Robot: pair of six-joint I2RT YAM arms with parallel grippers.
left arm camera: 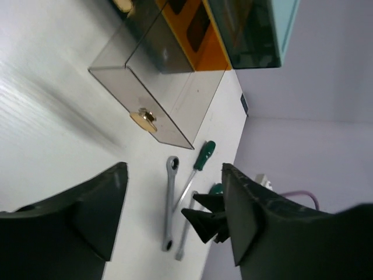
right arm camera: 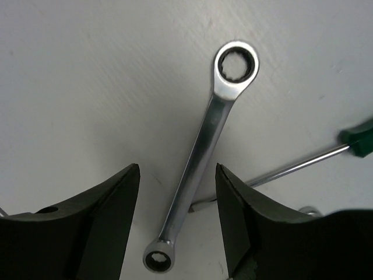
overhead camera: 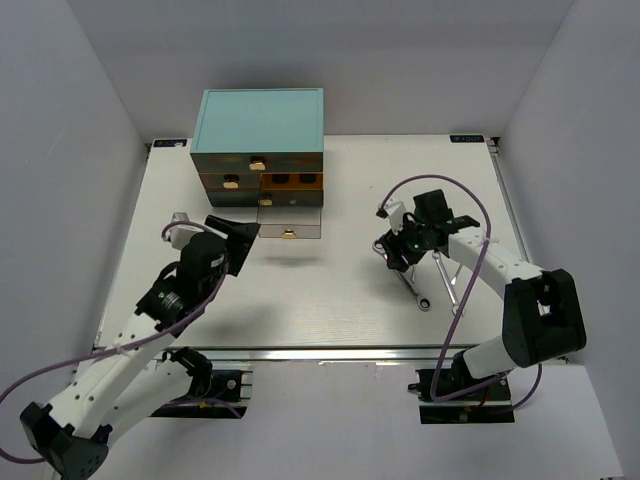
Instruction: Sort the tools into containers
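Top external view: the right gripper (overhead camera: 405,250) hangs over loose tools at the right of the table (overhead camera: 300,300), and the left gripper (overhead camera: 240,240) sits near the teal-topped cabinet (overhead camera: 262,118).
The right gripper's jaws stand wide, gripping nothing. A silver wrench (right arm camera: 201,154) lies flat on the table between its fingers (right arm camera: 108,221), and the thin shaft of a green-handled screwdriver (right arm camera: 356,137) runs up to the wrench. The left gripper also gapes wide and empty, facing the cabinet's middle-row right drawer (left arm camera: 160,99), which is pulled out toward the near edge, gold knob (left arm camera: 143,119) in front. A second wrench (left arm camera: 183,238) lies beside the first, well apart from the drawer.
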